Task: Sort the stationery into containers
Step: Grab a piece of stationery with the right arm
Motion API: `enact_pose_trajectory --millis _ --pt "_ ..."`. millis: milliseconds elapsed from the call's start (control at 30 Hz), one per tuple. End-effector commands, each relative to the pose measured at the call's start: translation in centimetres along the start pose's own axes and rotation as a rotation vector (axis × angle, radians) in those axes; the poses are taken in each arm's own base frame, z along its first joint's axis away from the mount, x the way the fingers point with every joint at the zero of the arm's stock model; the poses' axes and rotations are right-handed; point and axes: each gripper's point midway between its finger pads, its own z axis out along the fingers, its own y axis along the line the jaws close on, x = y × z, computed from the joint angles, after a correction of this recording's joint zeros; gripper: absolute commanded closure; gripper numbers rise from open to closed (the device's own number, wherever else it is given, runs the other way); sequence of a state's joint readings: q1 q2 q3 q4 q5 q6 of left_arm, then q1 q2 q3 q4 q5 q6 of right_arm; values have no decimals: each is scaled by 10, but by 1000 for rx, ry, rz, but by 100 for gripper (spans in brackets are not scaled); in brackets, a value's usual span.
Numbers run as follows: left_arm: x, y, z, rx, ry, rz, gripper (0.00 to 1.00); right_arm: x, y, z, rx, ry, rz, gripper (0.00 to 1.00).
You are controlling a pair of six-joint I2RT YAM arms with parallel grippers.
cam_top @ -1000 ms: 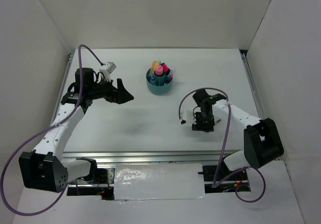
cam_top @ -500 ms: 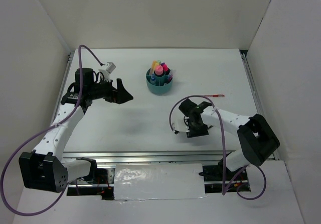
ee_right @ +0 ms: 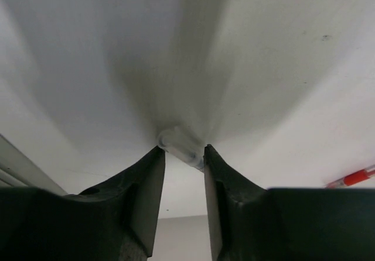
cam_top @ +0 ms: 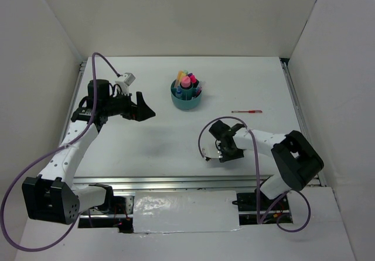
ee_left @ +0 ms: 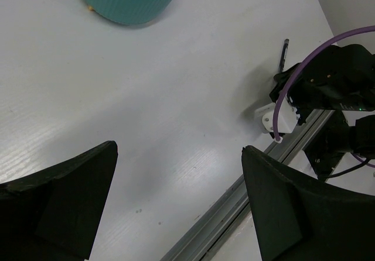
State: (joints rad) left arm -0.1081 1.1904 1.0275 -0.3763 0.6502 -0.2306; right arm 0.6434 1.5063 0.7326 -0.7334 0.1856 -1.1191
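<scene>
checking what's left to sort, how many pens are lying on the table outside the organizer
2: a red pen on the table right of the teal organizer, and a black pen beside the right gripper. Others may be hidden under it.

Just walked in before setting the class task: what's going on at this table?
The right arm's tool is down at the white table, its fingers flanking a small pale cylinder; a grip is unclear. The left tool hangs open, empty. The round teal plastic organizer already holds several coloured markers; a thin red pen lies loose on the table.
</scene>
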Motion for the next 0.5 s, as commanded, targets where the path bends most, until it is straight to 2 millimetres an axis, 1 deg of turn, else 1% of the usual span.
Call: enact_pose_trajectory --millis 0,33,100,133,167,233,300,333,367,400,467 --pt "-10 -2 -2 -2 -25 51 1 -12 -11 10 56 -59 -16 62" --pt "-10 -2 -3 -2 -27 55 1 -12 -9 13 55 -63 -30 64" --pt "-9 -2 -3 -5 -20 54 1 -15 -11 13 74 -75 -40 71" --pt "-9 -1 -3 -8 -20 52 1 -15 -12 12 78 -79 -45 80" --pt "-10 -1 -3 -10 -23 54 1 -17 -13 11 87 -89 -45 84" --pt "-9 -1 -2 -9 -22 54 1 -26 -18 0 108 -141 -36 92" --pt "-10 0 -2 -12 -23 53 1 -39 -25 -20 133 -216 -30 95" --pt "-9 0 -2 -13 -19 49 1 -46 -31 -35 165 -261 -7 97" --pt "-9 1 -1 -12 -19 48 1 -51 -35 -45 172 -296 12 99" --pt "-9 1 -1 -12 -19 40 1 -65 -45 -67 182 -370 20 100" --pt "-10 0 0 -9 -20 36 1 -74 -59 -94 200 -446 98 100"
